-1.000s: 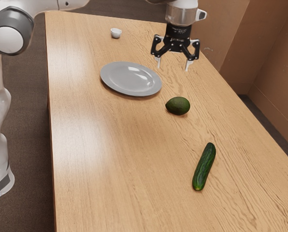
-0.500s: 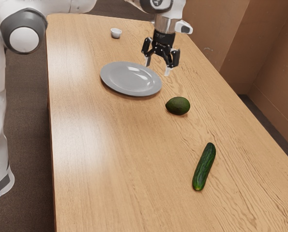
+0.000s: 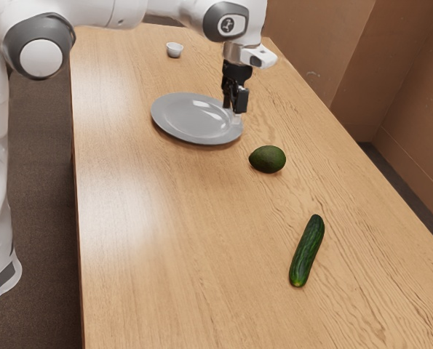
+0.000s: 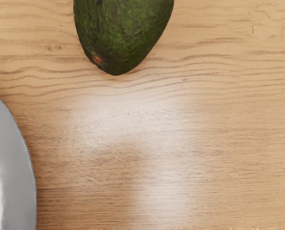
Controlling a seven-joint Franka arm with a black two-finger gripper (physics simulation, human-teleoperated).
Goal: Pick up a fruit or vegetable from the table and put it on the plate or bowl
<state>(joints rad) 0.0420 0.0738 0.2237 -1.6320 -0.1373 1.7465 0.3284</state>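
While nothing lies on the plate [image 3: 191, 116] yet, the step in hand looks like the approach. The claw [image 3: 236, 104] hangs over the plate's rim on the side facing the avocado [image 3: 267, 158]. It is turned edge-on, so I cannot tell whether it is spread or clenched. The avocado rests on the desk [image 3: 165, 240] near the plate, apart from it. Next, I judge, the claw must cross from the plate to above the avocado and descend. The wrist view shows the avocado's stem end and the bare desk between it and the plate's rim. The exterior view adds the cucumber [image 3: 307, 249], well beyond the plate.
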